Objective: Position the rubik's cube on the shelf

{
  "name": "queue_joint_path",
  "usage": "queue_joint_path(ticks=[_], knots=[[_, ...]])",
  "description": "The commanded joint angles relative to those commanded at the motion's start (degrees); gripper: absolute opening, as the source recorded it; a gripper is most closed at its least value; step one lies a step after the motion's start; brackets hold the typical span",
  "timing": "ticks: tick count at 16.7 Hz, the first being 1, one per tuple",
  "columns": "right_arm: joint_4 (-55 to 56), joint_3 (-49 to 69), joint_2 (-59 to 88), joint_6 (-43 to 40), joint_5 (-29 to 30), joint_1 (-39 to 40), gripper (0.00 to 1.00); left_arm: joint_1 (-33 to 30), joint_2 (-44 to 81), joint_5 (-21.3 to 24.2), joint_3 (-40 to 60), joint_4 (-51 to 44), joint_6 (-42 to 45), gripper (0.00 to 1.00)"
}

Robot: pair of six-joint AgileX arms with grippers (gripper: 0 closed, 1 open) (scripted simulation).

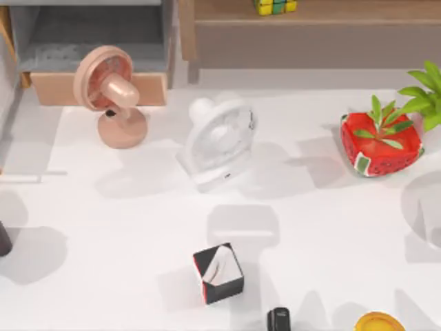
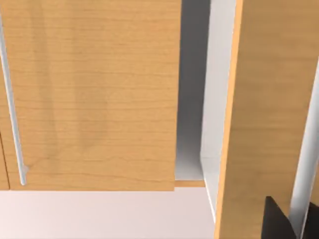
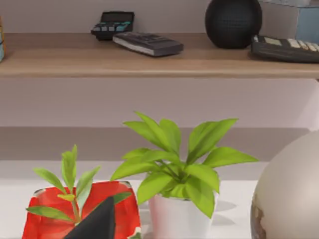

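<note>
Resting on the shelf (image 1: 317, 14) at the desk's (image 1: 310, 227) far edge, the rubik's cube (image 1: 275, 6) lies well apart from both grippers. A dark finger tip (image 3: 97, 224) edges the right wrist view, probably that arm's own; whether either gripper's fingers are apart or together, I cannot tell.

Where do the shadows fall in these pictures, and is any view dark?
Top view: soft grey shadows spread over the white table, beside the pink fan, white fan and black box. Left wrist view: a shaded gap between wooden panels. Right wrist view: evenly lit shelf; no view is dark.
</note>
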Motion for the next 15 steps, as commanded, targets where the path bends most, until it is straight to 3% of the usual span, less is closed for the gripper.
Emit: queue_joint_path(ticks=[5,15], knots=[[0.00,0.00,0.00,0.00,0.00,0.00,1.00,-0.46,1.25,-0.47,0.62,-1.30,-0.11,0.00],[0.00,0.00,0.00,0.00,0.00,0.00,1.00,-6.83,5.79,-6.90,12.49,-7.60,-0.50,0.00]])
